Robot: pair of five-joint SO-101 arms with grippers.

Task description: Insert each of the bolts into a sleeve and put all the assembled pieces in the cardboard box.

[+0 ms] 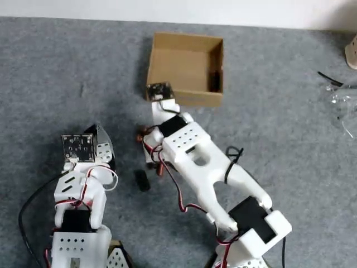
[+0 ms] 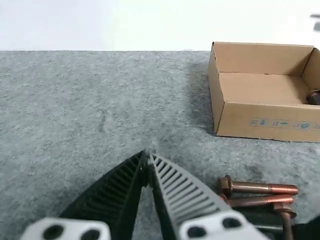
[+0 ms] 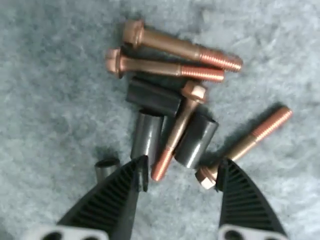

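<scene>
On the grey surface (image 1: 67, 72), near the open side wall of the cardboard box (image 1: 195, 99): four copper bolts, four dark sleeves, all loose.

- First bolt (image 3: 182, 47) and second bolt (image 3: 165, 67): side by side, farthest from the right pincer (image 3: 182, 167).
- Third bolt (image 3: 177, 127): slanted between two sleeves, threaded tip between the spread fingers, close to one of them.
- Fourth bolt (image 3: 247, 140): apart from the heap, head just beside the other finger.
- First sleeve (image 3: 152, 97): lying crosswise, touching the third bolt's head.
- Second sleeve (image 3: 146, 136) and third sleeve (image 3: 196, 139): flanking the third bolt.
- Fourth sleeve (image 3: 106, 169): off alone, just beside one finger.

Right pincer: spread wide, gripping nothing.

Left pincer (image 2: 149, 157): pressed together, empty, over bare surface, near the bolts but not touching.

In the box: one dark piece (image 1: 213, 81) against a side wall.
</scene>
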